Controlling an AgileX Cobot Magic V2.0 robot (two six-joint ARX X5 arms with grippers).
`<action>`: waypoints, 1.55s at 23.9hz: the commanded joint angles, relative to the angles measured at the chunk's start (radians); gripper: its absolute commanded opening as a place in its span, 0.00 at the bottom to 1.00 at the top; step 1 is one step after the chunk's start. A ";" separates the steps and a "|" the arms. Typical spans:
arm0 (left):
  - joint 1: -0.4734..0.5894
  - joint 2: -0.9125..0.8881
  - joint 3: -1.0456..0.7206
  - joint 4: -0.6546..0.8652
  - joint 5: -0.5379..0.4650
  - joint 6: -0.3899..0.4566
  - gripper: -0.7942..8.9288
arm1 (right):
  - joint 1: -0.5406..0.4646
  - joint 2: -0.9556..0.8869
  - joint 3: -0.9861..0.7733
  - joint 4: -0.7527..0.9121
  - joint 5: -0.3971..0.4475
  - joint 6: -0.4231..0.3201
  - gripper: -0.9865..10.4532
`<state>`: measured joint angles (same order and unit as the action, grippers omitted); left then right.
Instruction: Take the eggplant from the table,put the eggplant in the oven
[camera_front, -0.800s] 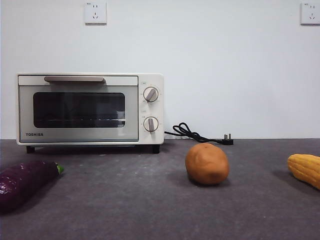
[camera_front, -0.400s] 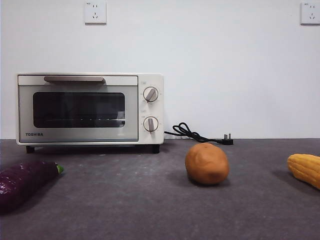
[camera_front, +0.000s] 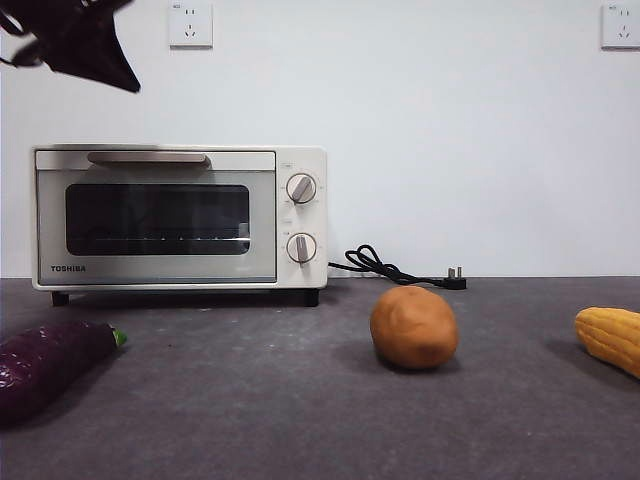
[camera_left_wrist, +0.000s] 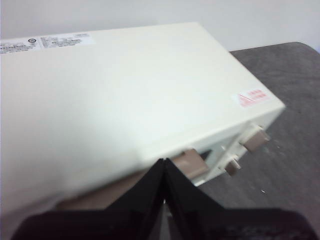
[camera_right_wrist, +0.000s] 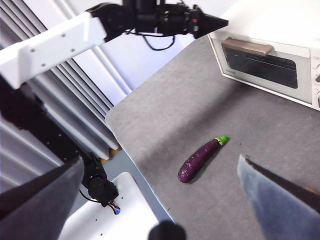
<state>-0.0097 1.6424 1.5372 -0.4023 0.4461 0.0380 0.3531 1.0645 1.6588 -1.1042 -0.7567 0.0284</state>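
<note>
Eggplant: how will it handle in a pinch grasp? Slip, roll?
The eggplant looks glossy, so probably slippery under the fingers. It is long and rounded, lying flat on the table, so it may roll if nudged sideways. Likely firm, not floppy.

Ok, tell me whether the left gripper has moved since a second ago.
Yes. The left gripper, absent from the front view earlier, has now come in at the top left corner, above the oven and left of the wall socket.

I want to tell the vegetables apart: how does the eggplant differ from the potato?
The eggplant is dark purple and glossy; the potato is orange-brown and dull. The eggplant is long with a green stem tip; the potato is rounded. The eggplant lies nearer the oven. Both rest on the table, untouched.
</note>
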 joint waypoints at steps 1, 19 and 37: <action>-0.002 0.050 0.040 0.003 -0.002 0.019 0.08 | 0.002 0.000 0.003 0.003 0.008 -0.011 0.61; -0.010 0.160 0.060 -0.031 -0.099 0.128 0.08 | 0.002 0.059 0.003 0.000 0.042 -0.014 0.61; -0.044 0.190 0.060 -0.179 -0.124 0.150 0.08 | 0.002 0.064 0.003 -0.019 0.043 -0.031 0.61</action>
<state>-0.0463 1.7996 1.6192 -0.5278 0.3279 0.1757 0.3531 1.1271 1.6588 -1.1278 -0.7109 0.0128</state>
